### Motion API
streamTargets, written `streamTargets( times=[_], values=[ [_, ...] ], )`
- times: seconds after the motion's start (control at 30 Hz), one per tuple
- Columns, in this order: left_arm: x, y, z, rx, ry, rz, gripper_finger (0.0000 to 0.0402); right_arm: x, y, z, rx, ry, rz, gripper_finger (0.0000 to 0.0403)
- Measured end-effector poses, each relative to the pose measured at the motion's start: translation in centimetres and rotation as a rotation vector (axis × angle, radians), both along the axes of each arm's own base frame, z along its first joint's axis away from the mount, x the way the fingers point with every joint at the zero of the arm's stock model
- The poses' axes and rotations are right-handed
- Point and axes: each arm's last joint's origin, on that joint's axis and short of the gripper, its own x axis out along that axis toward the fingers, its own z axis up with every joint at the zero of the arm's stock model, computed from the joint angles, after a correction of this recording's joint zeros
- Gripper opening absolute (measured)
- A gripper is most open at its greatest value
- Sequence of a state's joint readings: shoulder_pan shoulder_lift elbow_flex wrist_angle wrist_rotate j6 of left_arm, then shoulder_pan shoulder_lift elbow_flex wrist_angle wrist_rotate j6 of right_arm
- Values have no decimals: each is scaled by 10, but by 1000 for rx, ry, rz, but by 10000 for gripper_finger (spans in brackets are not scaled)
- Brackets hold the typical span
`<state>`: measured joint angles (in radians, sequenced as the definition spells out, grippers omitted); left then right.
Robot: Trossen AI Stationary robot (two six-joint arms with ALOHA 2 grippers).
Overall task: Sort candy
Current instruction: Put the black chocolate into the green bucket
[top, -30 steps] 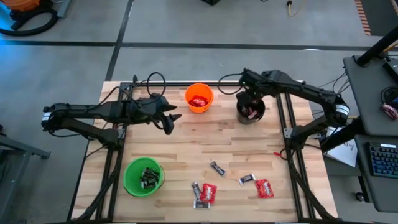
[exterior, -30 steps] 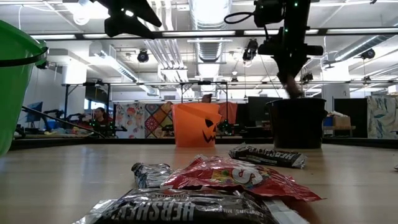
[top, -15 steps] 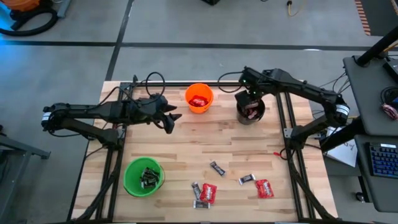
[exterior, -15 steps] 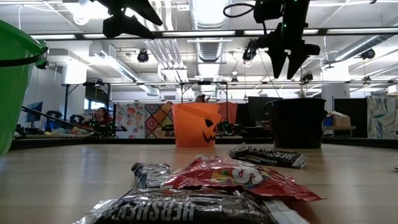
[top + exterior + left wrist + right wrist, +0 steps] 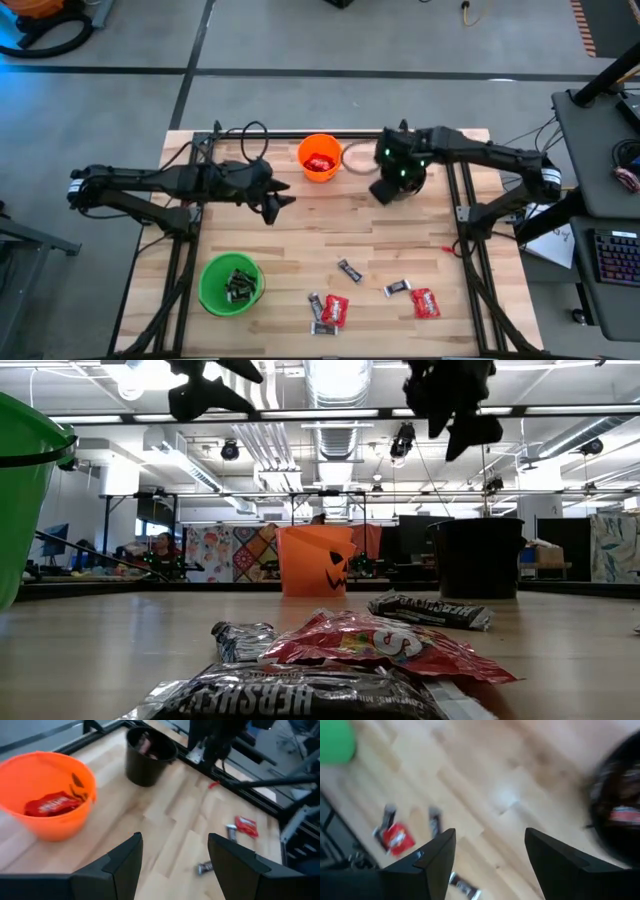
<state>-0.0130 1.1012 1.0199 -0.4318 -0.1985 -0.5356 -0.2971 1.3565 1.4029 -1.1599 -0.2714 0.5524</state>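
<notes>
Loose candy lies on the near half of the table: red packets (image 5: 335, 310) (image 5: 425, 302) and dark mini bars (image 5: 348, 270) (image 5: 397, 288) (image 5: 316, 303). The orange cup (image 5: 320, 157) holds a red packet (image 5: 54, 804), the green cup (image 5: 231, 283) holds dark bars, and the black cup (image 5: 412, 186) holds candy (image 5: 146, 746). My right gripper (image 5: 383, 188) hangs open and empty above the black cup's left side (image 5: 478, 557). My left gripper (image 5: 278, 198) waits open and empty, high over the table left of the orange cup.
The three cups stand upright on the wooden table (image 5: 300, 235): orange and black near the far edge, green (image 5: 25, 500) near the left corner. Black frame rails (image 5: 465, 215) run along both sides. Bare wood lies between the cups and the loose candy.
My right gripper was over the black cup's mouth with its fingers together. It has opened and swung a little toward the table's left and near side, turning at the wrist.
</notes>
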Motion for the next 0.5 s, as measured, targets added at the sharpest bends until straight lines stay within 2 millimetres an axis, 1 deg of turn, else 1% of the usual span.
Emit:
streamTargets(
  times=[0.13, 0.27, 0.37, 0.5],
  values=[
    [2, -12, 1, -6, -25, -47, 207, 9, 36, 1, 26, -15, 70, 239],
    [6, -24, 3, -34, -60, -84, 207, 18, 69, -1, 38, -12, 69, 244],
    [8, -32, 3, -55, -78, -106, 207, 25, 92, -9, 10, 9, 51, 245],
    [12, -39, 1, -60, -90, -129, 207, 38, 121, -27, -6, 51, 69, 245]
  ],
)
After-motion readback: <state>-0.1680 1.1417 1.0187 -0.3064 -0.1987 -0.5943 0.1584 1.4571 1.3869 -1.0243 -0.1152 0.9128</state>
